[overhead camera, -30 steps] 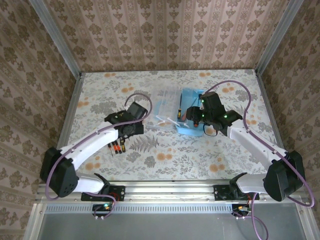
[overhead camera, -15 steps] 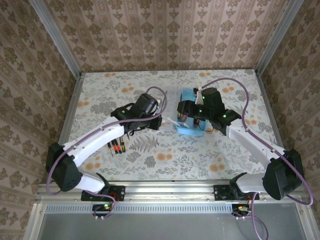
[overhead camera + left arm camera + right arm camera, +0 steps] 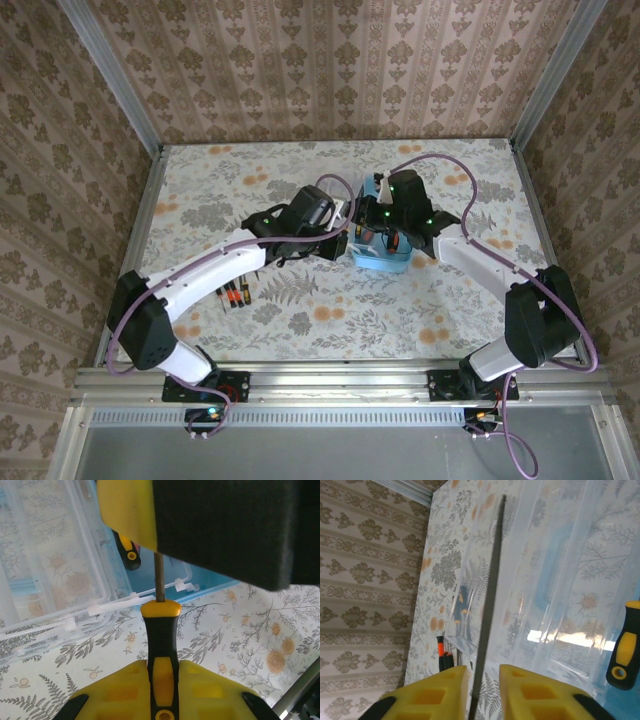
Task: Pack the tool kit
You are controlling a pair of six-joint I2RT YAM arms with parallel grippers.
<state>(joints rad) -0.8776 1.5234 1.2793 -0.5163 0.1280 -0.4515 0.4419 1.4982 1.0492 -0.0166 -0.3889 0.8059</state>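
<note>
The light-blue tool kit case (image 3: 388,258) lies open mid-table, its clear lid (image 3: 50,555) folded out to the left. My left gripper (image 3: 162,672) is shut on the yellow-and-black handle of a screwdriver (image 3: 161,630), held just left of the case (image 3: 210,582). The screwdriver's shaft (image 3: 490,590) runs between the fingers of my right gripper (image 3: 483,675), close to the left finger, with a gap to the right one. Another yellow-and-black handle (image 3: 622,652) lies in the case. In the top view the left gripper (image 3: 338,235) and the right gripper (image 3: 375,225) meet over the case's left edge.
Several orange-and-black screwdrivers (image 3: 232,295) lie on the floral table below the left arm. The clear lid (image 3: 560,580) spreads under the right gripper. Metal rails and patterned walls close in the table.
My left arm has swung right to the case with its screwdriver. My right gripper has shifted left over the case edge and its fingers have narrowed around the shaft.
</note>
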